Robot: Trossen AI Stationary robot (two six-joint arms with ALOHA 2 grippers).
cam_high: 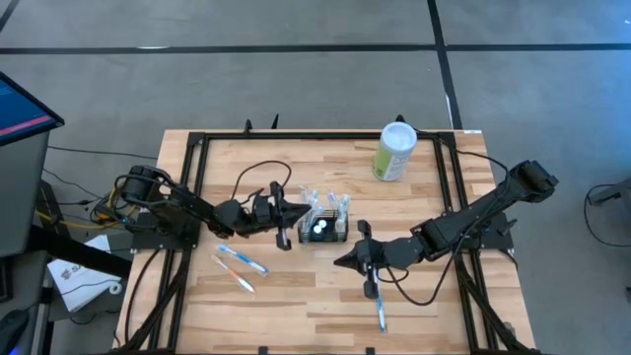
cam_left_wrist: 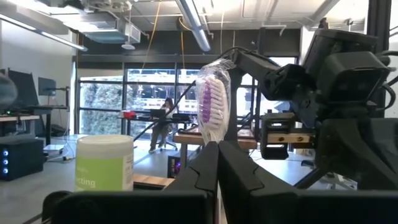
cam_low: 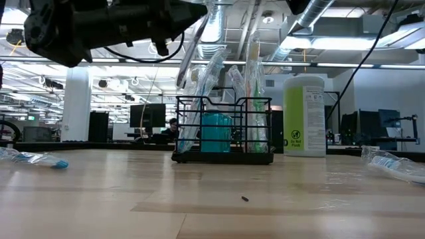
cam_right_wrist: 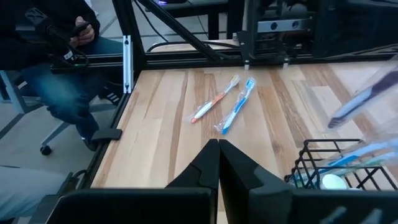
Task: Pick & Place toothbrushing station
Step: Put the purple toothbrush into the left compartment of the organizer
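Observation:
The toothbrushing station, a black wire-mesh caddy (cam_high: 323, 227), stands on the table's middle and holds several wrapped toothbrushes; it also shows in the low view (cam_low: 223, 133). My left gripper (cam_high: 288, 215) is just left of the caddy, above the table, shut on a wrapped toothbrush with purple bristles (cam_left_wrist: 211, 106). My right gripper (cam_high: 345, 261) is shut and empty, near and right of the caddy. The caddy's corner shows in the right wrist view (cam_right_wrist: 336, 168). My left gripper pinches the wrapped toothbrush's handle just below the head (cam_left_wrist: 213, 138) between its two fingers. The fingers come level from the table's left and lie across the brush. The brush is lifted clear of the table, and its bristled head sticks out past the fingers.
Two wrapped toothbrushes (cam_high: 240, 260) (cam_high: 237, 279) lie on the table near and left of the caddy, and one (cam_high: 379, 304) lies near my right gripper. A pale-green canister with a white lid (cam_high: 395, 151) stands at the far right. A seated person (cam_right_wrist: 56, 56) is beyond the table's near edge.

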